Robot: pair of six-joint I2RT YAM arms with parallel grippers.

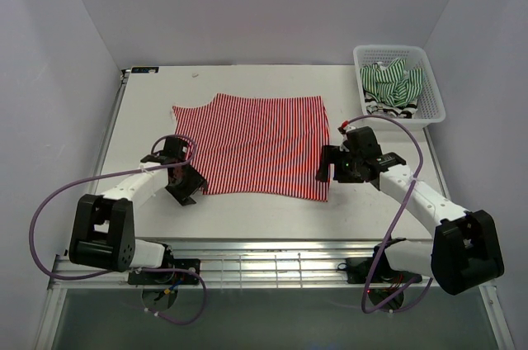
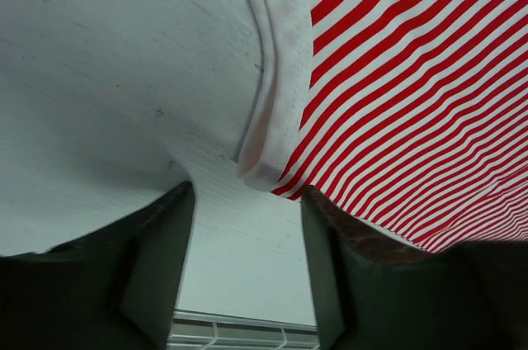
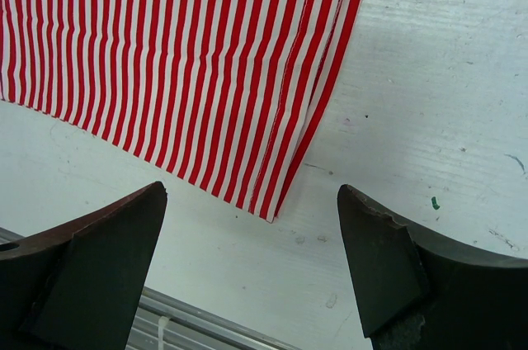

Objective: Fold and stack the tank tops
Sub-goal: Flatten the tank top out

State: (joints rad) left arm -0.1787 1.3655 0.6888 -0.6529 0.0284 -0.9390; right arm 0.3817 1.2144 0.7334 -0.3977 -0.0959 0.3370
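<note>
The red-and-white striped tank top (image 1: pixel 256 144) lies spread flat in the middle of the table. My left gripper (image 1: pixel 183 185) is open at its near left corner; in the left wrist view the white-trimmed edge (image 2: pixel 276 102) ends just above the gap between the fingers (image 2: pixel 157 243). My right gripper (image 1: pixel 323 170) is open and empty at the near right corner; the right wrist view shows that corner (image 3: pixel 268 210) lying between the fingers (image 3: pixel 375 259), untouched. The green-and-white top (image 1: pixel 394 79) and a bit of the black-and-white top (image 1: pixel 388 107) lie crumpled in the basket.
The white lattice basket (image 1: pixel 434 86) stands at the back right of the table. A metal rail (image 1: pixel 272 261) runs along the table's near edge, close behind both grippers. White walls enclose the table on the left, the back and the right.
</note>
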